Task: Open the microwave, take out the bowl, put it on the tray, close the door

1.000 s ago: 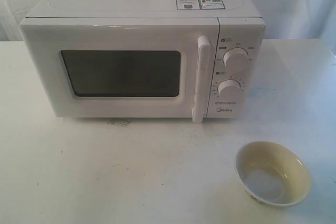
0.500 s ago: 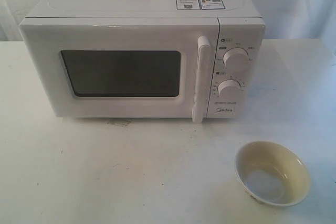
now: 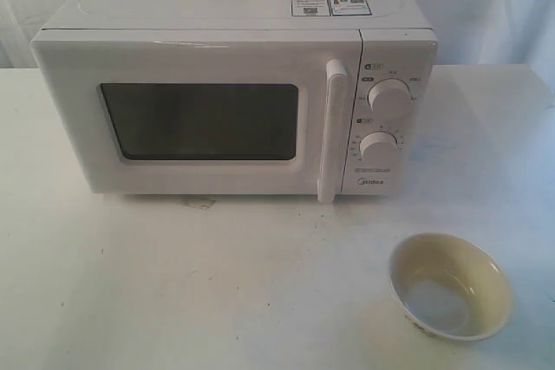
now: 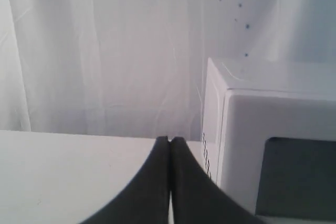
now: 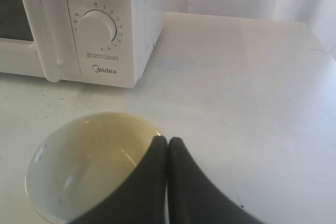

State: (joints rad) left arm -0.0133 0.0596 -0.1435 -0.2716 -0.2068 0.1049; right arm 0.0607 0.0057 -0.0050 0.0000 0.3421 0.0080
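where the exterior view takes in the whole table (image 3: pixel 173 283), entries run as follows. microwave (image 3: pixel 217 6): white, boxy, standing toward the table's 12 o'clock side, stickers (image 3: pixel 330 3) on its top. door (image 3: pixel 199 58): shut flush, dark window (image 3: pixel 199 121), tall bar handle (image 3: pixel 332 132) at its 3 o'clock edge. controls: upper knob (image 3: pixel 389 99) at 12 o'clock of lower knob (image 3: pixel 379 146), midea mark beneath. bowl (image 3: pixel 449 296): upright on the bare table, outside the oven, at 5 o'clock from the microwave and apart from it; cream-yellow inside. left gripper (image 4: pixel 169 141): fingers pressed together, holding nothing, high over the table, well short of the microwave's corner away from the knobs. right gripper (image 5: pixel 167 141): fingers pressed together, holding nothing; its tips overlap the bowl's rim in its own view, and whether they touch it cannot be told.
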